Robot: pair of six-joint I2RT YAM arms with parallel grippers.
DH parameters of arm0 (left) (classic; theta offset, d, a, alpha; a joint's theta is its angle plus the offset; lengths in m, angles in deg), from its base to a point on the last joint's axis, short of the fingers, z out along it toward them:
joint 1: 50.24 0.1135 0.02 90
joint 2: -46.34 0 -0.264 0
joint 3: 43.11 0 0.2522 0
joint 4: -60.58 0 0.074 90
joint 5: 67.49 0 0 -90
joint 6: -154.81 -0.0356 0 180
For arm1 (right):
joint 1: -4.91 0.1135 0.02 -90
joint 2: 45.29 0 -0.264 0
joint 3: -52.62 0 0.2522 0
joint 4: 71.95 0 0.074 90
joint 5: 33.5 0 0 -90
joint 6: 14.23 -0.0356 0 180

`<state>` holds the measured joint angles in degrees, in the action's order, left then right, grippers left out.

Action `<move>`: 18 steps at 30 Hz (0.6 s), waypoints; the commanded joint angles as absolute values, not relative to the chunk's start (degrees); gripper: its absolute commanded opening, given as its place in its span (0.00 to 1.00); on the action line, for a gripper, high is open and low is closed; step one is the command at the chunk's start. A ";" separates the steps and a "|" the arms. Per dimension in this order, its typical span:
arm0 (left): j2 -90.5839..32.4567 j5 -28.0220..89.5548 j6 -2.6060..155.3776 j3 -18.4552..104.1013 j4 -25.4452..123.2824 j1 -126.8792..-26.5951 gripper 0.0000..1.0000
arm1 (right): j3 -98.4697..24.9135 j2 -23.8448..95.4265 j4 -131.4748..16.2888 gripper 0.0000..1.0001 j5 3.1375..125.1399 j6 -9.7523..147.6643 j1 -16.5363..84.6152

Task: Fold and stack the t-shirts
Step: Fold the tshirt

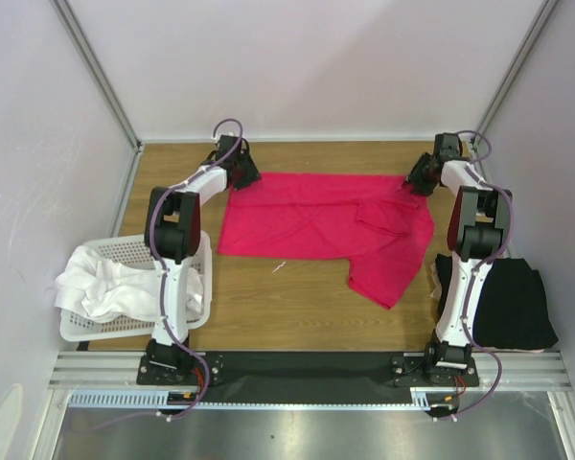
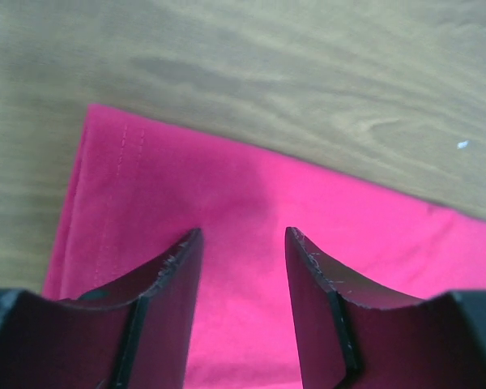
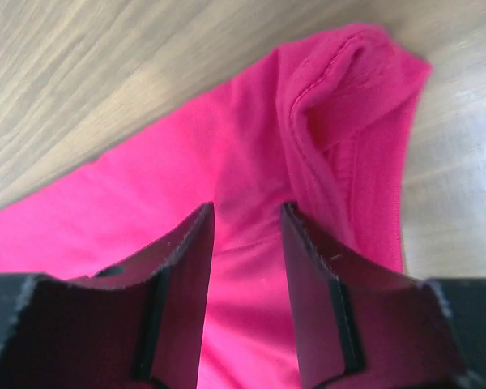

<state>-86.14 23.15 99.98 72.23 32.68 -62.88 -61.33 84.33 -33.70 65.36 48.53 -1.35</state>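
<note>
**A:** Wide shot first. Your wooden table [image 1: 297, 307] fills the floor of the cell. The crimson-pink t-shirt [image 1: 316, 216] is the big thing on it, spread flat across the far half, from one arm's reach to the other.

**B:** Not quite square, though. Its right part drops toward you in a point, and there's a loose fold lying on top near the right side.

**A:** Near right corner, the black t-shirt [image 1: 517, 302] lies in a dark block just beside your right arm's base.

**B:** Near left, the white basket [image 1: 125, 247], with white t-shirts [image 1: 101, 283] heaped in it and spilling over its left rim. Your left arm crosses in front of it.

**A:** Now the tools. Your left gripper [image 1: 244, 180] is down at the shirt's far left corner. In the wrist view its fingers [image 2: 170, 292] are parted with nothing pinched. Flat pink cloth shows in the gap, and the stitched hem [image 2: 130, 146] runs just left of them.

**B:** Your right gripper [image 1: 417, 182] is at the far right corner, released as well. Its fingers [image 3: 186, 267] stand apart over the cloth. A rumpled neckline lies just beyond them, with bare wood on either side.

**A:** Smallest item: a white scrap [image 1: 280, 267] on the wood, just on your side of the shirt's lower edge.
</note>
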 commanded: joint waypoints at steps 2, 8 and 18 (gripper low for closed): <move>-89.70 25.49 103.92 76.64 33.29 -62.10 0.51 | -66.42 89.61 -33.31 0.44 64.67 48.09 -1.33; -95.15 25.93 104.27 84.99 30.03 -61.05 0.50 | -76.35 98.21 -31.74 0.45 66.08 48.26 -1.33; -99.03 27.86 104.01 92.29 31.16 -59.20 0.50 | -91.04 104.30 -31.03 0.50 70.29 47.82 -1.42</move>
